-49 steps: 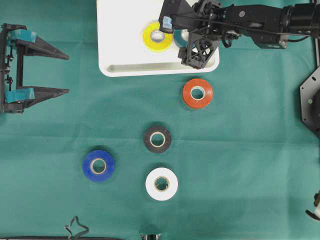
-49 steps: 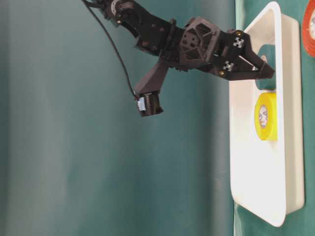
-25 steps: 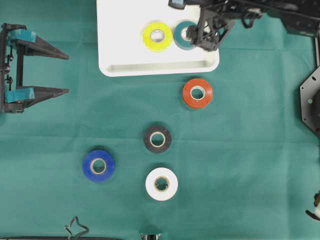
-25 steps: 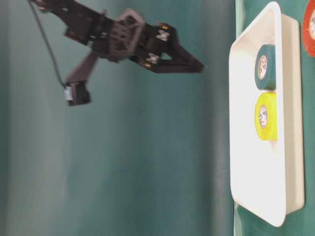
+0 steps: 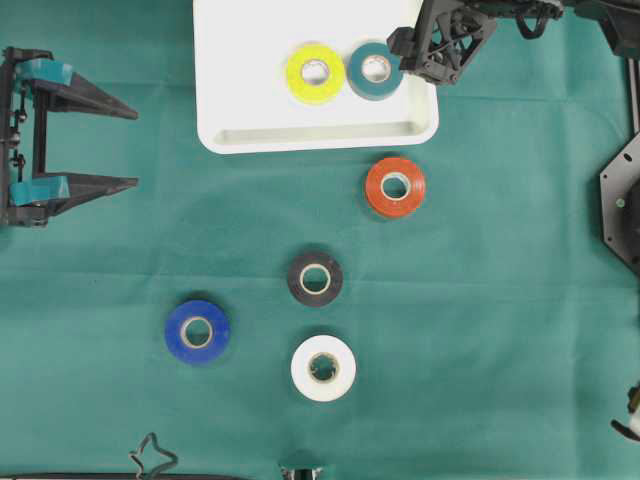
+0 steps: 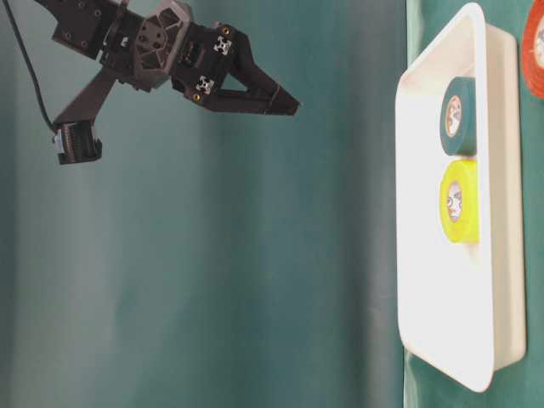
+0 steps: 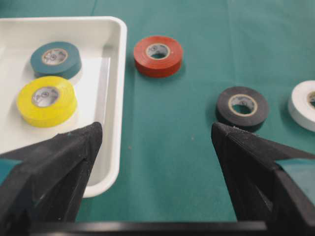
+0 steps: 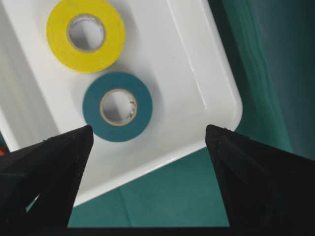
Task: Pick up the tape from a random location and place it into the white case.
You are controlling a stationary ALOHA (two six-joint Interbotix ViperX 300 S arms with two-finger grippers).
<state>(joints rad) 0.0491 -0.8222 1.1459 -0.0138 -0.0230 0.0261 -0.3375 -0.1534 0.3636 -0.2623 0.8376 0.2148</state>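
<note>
The large shallow white plastic case (image 5: 230, 60) with rounded corners sits at the top of the green cloth tabletop (image 5: 500, 300) and already holds two rolls lying flat and side by side: a yellow tape roll (image 5: 315, 73) and a teal tape roll (image 5: 375, 69). Four rolls lie outside it on the cloth: an orange-red tape roll (image 5: 395, 187) just below the case's lower right corner, a black tape roll (image 5: 315, 278) further down, a white tape roll (image 5: 323, 368) below that, and a blue tape roll (image 5: 198, 331) off to the left.

The right gripper (image 5: 420, 52) hangs high above the case's right edge, jaws spread wide and empty (its wrist view looks straight down past both tips at the teal roll). The left gripper (image 5: 125, 145) hangs above the left edge of the tabletop, jaws likewise spread with nothing between them.

The orange-red roll is the likely next pick: it lies nearest the right gripper, directly below it in the overhead view. Being round and flat, it favours no grasp direction.
</note>
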